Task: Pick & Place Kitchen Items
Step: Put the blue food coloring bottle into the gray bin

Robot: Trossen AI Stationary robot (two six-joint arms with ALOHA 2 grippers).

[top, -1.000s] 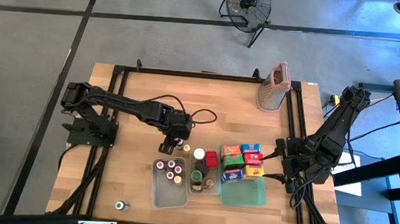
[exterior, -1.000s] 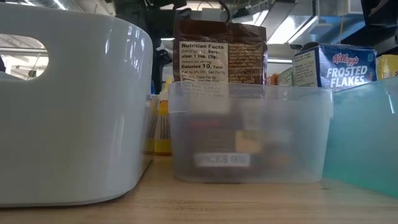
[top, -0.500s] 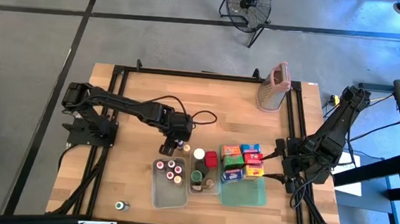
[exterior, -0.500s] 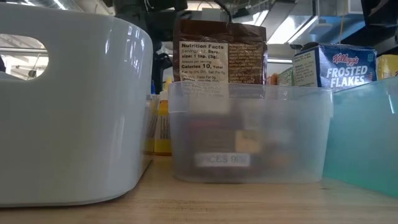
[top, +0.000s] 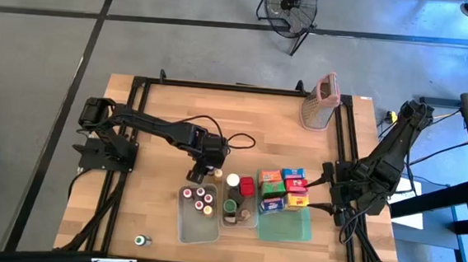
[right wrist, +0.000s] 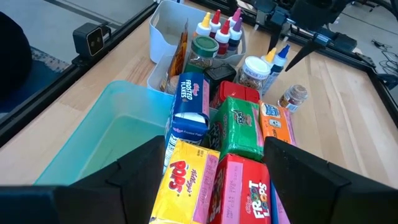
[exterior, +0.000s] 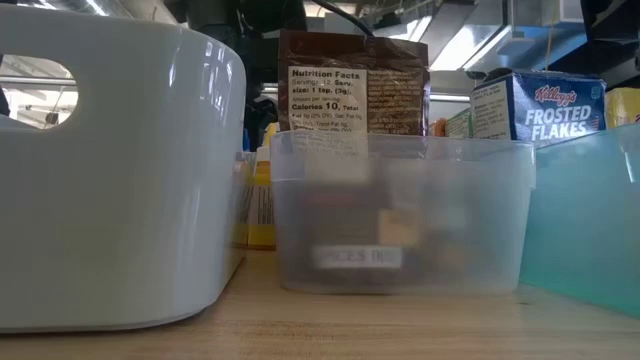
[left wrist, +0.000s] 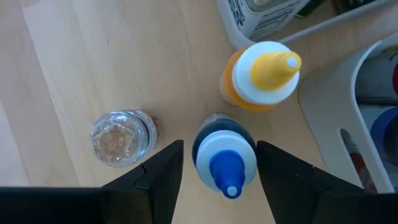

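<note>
My left gripper (left wrist: 221, 180) points down, open, with one finger on either side of a small bottle with a blue cap (left wrist: 225, 163) that stands on the table; a gap shows only on the left side. Next to it stand a yellow-capped bottle (left wrist: 261, 73) and a little clear jar (left wrist: 121, 137). From above, this gripper (top: 200, 172) is just beyond the white tub (top: 186, 225) of red- and white-capped bottles. My right gripper (top: 327, 187) waits open to the right of the colourful cartons (top: 283, 191), which fill its wrist view (right wrist: 233, 134).
A clear tub (top: 248, 223) holding jars stands beside the white tub. A green tray (top: 289, 226) lies under and in front of the cartons. The metal grater (top: 319, 101) stands at the far right. A green-capped jar (top: 141, 240) stands alone near the front left edge.
My left gripper has sunk a little toward the bottles beside the white tub, its fingers staying as wide apart as before. My right arm has kept still.
</note>
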